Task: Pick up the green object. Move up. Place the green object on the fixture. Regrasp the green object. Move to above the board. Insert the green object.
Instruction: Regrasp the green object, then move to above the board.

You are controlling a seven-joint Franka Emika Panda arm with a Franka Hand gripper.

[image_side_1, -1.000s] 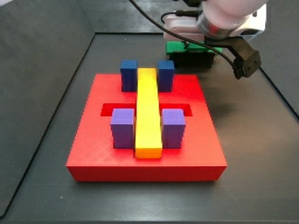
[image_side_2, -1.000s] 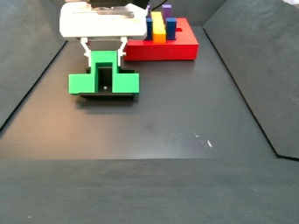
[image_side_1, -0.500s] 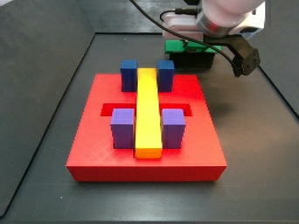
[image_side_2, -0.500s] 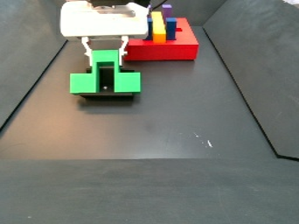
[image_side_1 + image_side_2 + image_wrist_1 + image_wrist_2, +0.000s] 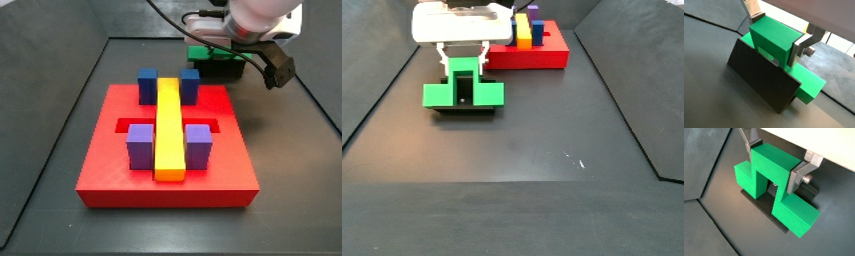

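The green object sits astride the black fixture, its raised middle cube on top and its lower side cubes on either side. My gripper is shut on that middle cube, with a silver finger flat against each side. In one side view the green object stands on the floor with the gripper straight above it, just behind the red board. The board's slot is open beside the yellow bar.
The board carries the yellow bar, two blue blocks at its far end and two purple blocks at its near end. Raised dark walls border the black floor. A cable hangs across the front of the arm.
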